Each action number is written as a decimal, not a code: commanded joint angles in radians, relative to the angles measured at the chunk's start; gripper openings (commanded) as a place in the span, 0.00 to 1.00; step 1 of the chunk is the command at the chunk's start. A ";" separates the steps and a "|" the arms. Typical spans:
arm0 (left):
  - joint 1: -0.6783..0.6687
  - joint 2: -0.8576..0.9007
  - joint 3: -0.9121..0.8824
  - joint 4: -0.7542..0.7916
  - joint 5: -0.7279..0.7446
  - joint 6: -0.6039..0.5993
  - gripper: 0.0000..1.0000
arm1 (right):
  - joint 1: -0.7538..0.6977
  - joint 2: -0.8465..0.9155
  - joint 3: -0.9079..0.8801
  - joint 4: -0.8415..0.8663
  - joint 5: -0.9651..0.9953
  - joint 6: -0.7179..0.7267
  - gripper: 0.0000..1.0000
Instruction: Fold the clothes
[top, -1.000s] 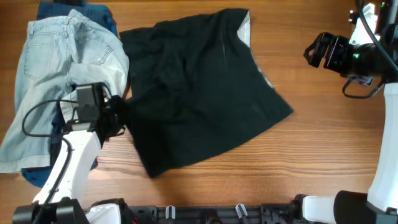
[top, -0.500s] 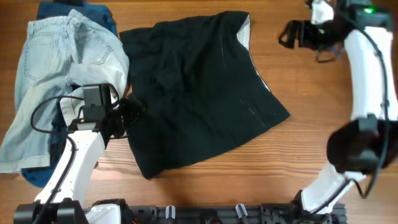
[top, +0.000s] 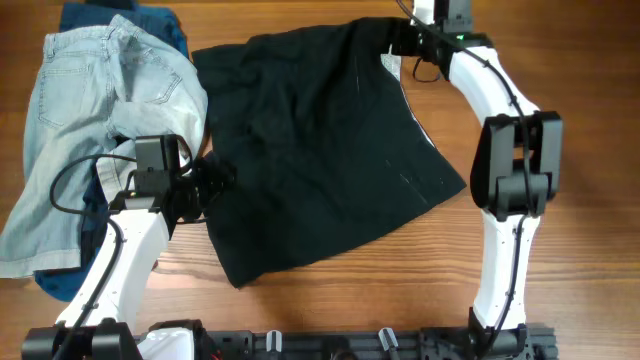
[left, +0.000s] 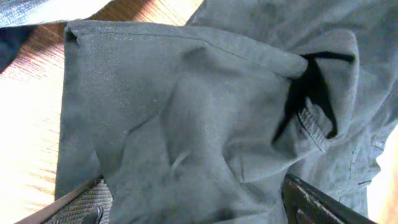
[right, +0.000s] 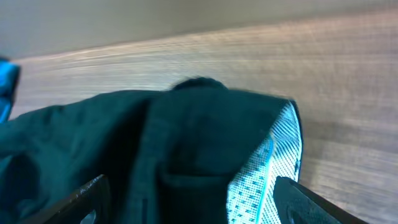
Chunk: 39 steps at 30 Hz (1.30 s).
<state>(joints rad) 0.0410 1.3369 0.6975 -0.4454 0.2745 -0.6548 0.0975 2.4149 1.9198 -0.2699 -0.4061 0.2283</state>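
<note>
The clothes are chiefly black shorts spread flat mid-table, with pale mesh lining showing at their far right corner. My left gripper sits at the shorts' left edge. In the left wrist view it is open, jaws wide apart, with rumpled dark cloth lying between them. My right gripper is at the shorts' far right corner. In the right wrist view it is open, straddling that corner and its lining.
Light-blue denim lies crumpled at the far left, over a dark-blue piece that shows at the back and near the front left. Bare wooden table lies right of the shorts. The left arm's cable loops over the denim.
The left gripper has opened and let go of the shorts' left edge. The right arm has swung from the table's right side to the shorts' far right corner.
</note>
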 joint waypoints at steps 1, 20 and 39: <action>-0.005 -0.007 0.011 -0.002 -0.040 0.019 0.87 | 0.003 0.043 0.002 0.026 0.043 0.102 0.84; -0.005 -0.007 0.011 0.000 -0.056 0.019 0.88 | 0.029 0.130 0.002 0.308 0.070 0.255 0.56; -0.005 -0.007 0.011 0.012 -0.059 0.019 0.88 | -0.188 0.083 0.064 0.097 -0.090 0.036 0.04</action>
<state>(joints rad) 0.0410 1.3369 0.6975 -0.4374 0.2298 -0.6548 -0.0685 2.5248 1.9617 -0.1696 -0.4458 0.3626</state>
